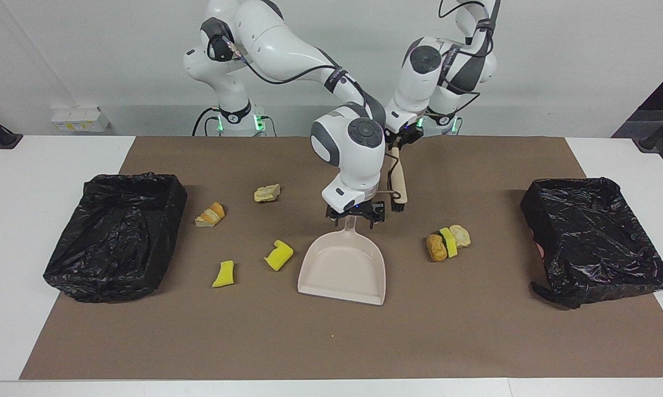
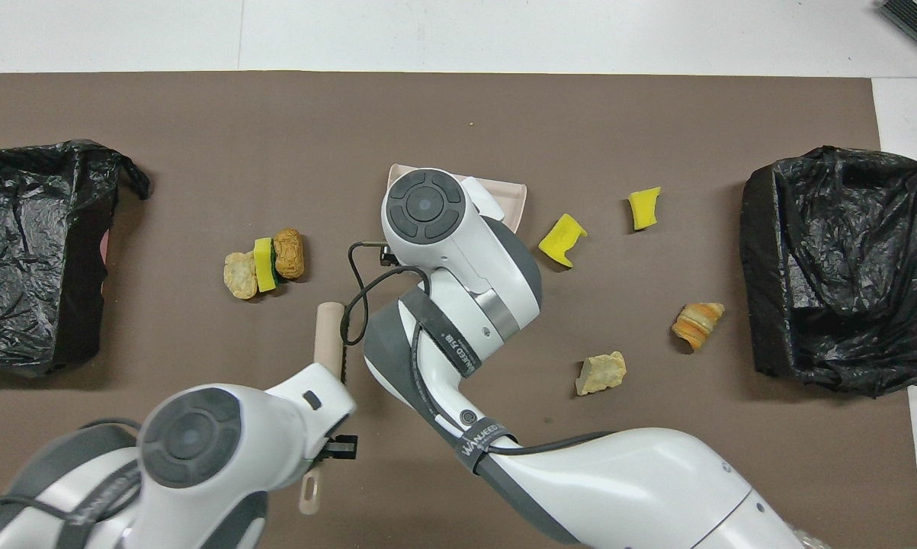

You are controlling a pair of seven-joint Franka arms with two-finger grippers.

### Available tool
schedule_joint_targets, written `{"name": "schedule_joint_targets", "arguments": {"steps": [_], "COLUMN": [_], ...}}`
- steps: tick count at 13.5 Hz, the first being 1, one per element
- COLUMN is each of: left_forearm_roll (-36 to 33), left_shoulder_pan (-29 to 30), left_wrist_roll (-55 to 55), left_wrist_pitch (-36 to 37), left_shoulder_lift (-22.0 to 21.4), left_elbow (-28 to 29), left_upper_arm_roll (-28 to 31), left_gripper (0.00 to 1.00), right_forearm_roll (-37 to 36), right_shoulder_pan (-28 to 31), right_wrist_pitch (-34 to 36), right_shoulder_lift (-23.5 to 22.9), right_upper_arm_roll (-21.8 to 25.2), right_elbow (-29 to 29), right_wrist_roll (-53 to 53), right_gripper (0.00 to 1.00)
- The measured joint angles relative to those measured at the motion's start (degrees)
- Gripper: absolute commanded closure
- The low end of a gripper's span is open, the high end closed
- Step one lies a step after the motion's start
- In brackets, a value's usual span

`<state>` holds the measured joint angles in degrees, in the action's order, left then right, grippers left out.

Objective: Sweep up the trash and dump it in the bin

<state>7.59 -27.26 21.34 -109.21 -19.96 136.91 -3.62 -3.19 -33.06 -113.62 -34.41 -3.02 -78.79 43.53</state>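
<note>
Right pincer (image 1: 355, 219) wide open astride the dustpan (image 1: 344, 270) handle, pan flat on surface. Left pincer (image 1: 400, 136) clamped on brush (image 1: 398, 182), raised near the pan handle.

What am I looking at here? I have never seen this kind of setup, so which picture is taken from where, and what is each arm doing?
These are two white robot arms at a table covered with a brown mat. One picture looks at them from across the table; the other looks down from above their own end.

The left gripper is shut on the brush and holds it in the air, bristles down. The right gripper is open at the handle of the beige dustpan, which lies flat on the mat.

Scattered scraps are the trash: two yellow sponge bits, an orange-tan chunk, a pale chunk, and a cluster of three scraps. A bin lined with black plastic stands at each end.
</note>
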Motion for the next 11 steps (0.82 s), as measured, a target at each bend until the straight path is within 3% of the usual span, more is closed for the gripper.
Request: {"name": "schedule_joint_targets", "arguments": {"steps": [3,4,6,9,11], "left_forearm_roll": [-4.3,-5.0,-5.6,-8.4,-9.6], "left_shoulder_pan": [11.8,15.8,23.5,29.6,29.9], "left_wrist_roll": [-9.6,-13.3,-17.8,-19.5,-19.2], "left_wrist_pitch": [2.4,2.4,2.4,1.8,1.6], "left_shoulder_lift": [-1.0,0.2,4.3,13.5,19.1], "left_elbow": [-3.8,-5.5,-9.8,-18.4,-22.3], "left_upper_arm_roll": [0.2,0.2,0.2,0.3,0.1], "left_gripper": [1.0,1.0,1.0,1.0,1.0], "right_forearm_roll": [0.0,0.0,0.0,0.0,1.0], "right_shoulder_pan": [0.0,0.0,0.0,0.0,-0.1], "right_wrist_pitch": [-1.3,-2.3,-3.4,-3.7,-3.8], "right_shoulder_lift": [2.6,3.3,4.1,4.6,4.7], "right_upper_arm_roll": [0.0,0.0,-0.1,-0.2,-0.3], "right_elbow": [-5.2,-6.7,-8.4,-9.1,-9.2], "right_wrist_roll": [0.0,0.0,0.0,-0.1,-0.5], "right_gripper": [0.01,0.21,0.5,0.59,0.85]}}
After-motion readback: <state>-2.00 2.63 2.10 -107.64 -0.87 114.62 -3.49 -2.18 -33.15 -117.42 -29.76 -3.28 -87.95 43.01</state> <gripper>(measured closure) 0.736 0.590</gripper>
